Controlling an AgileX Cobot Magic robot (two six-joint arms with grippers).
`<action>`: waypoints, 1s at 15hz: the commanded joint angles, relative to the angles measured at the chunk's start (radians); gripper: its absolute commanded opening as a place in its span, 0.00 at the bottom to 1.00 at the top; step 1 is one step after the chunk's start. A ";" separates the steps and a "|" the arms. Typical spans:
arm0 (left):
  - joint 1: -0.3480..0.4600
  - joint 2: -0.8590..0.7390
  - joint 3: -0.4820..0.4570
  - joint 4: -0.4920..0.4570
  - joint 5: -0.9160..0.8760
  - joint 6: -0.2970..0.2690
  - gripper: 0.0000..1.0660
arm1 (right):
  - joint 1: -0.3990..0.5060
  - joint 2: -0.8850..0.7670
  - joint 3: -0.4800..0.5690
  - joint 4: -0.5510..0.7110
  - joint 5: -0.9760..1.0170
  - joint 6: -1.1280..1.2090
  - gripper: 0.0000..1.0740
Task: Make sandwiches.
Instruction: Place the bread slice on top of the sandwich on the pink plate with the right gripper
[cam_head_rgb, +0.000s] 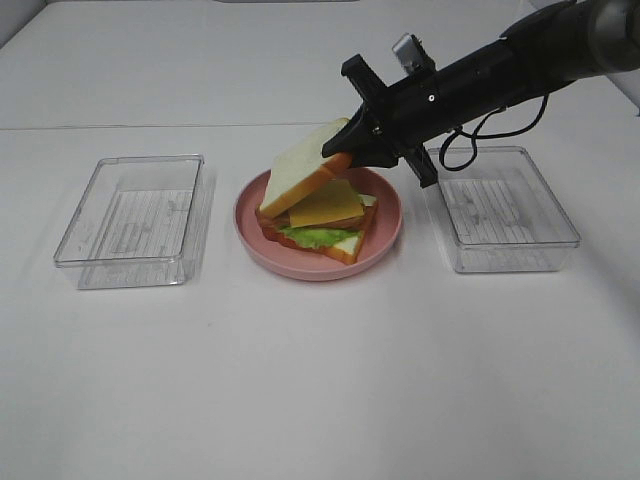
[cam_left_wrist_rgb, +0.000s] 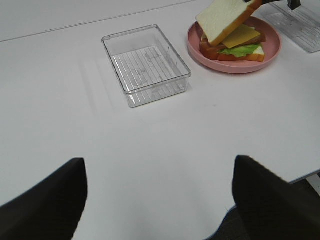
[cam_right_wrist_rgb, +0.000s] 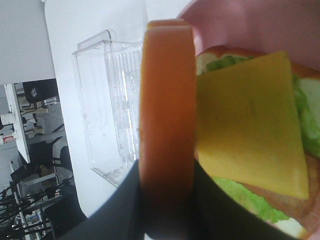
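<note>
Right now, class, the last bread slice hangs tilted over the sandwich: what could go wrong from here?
1. The right claw pinches the top bread slice by one crust edge only, so it may land crooked or slide off.
2. The cheese slice already lies skewed, overhanging the lettuce; the bread may push it further.
3. The stack sits near the middle of the pink plate and could shift under pressure.

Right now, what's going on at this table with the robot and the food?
The robot is building a toy sandwich. Its right gripper is clamped on a bread slice, holding it tilted over the stack on the pink plate. That stack already has a bottom bread slice, lettuce and a cheese slice on top. The left gripper waits open, away from the plate. Clear plastic trays sit on either side of the plate.
</note>
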 joint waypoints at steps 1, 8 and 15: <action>0.002 -0.020 0.002 -0.002 -0.009 0.000 0.72 | -0.001 0.014 0.007 -0.007 -0.019 0.003 0.00; 0.002 -0.020 0.002 -0.002 -0.009 0.000 0.72 | -0.001 -0.013 0.007 -0.157 -0.004 0.055 0.17; 0.002 -0.020 0.002 -0.002 -0.009 0.000 0.72 | -0.001 -0.014 0.006 -0.187 0.078 0.055 0.66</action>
